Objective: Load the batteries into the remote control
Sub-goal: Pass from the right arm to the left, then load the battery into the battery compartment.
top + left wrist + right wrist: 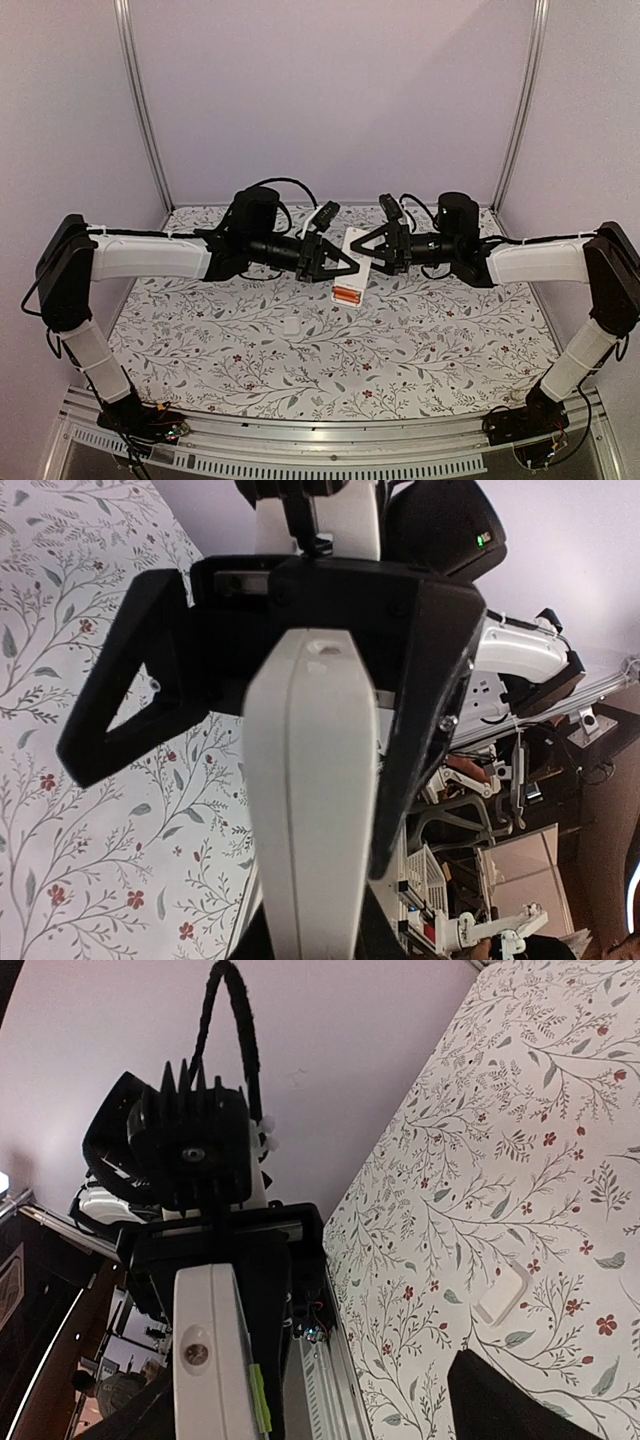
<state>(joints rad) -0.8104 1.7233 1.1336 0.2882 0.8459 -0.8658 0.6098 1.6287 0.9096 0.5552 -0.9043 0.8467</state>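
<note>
Left claw (340, 262): clamped on the remote control (356, 240), holding it up off the table (450, 330).
Right claw (375, 248): jaws stood apart, one finger (520, 1400) well clear of the remote control.
Remote control: hung between both claws, over the table's middle.
Batteries (348, 296): orange, showing at the remote control's near end.
Cover plate (291, 326): lay flat on the table, apart from the remote control.

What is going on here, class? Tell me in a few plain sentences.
Two robot arms meet above the floral table. The left gripper is closed on the white remote control, holding it in the air, while the right gripper stands open beside it. Orange batteries show in the remote's back. The small cover plate lies on the table, not yet fitted.
</note>
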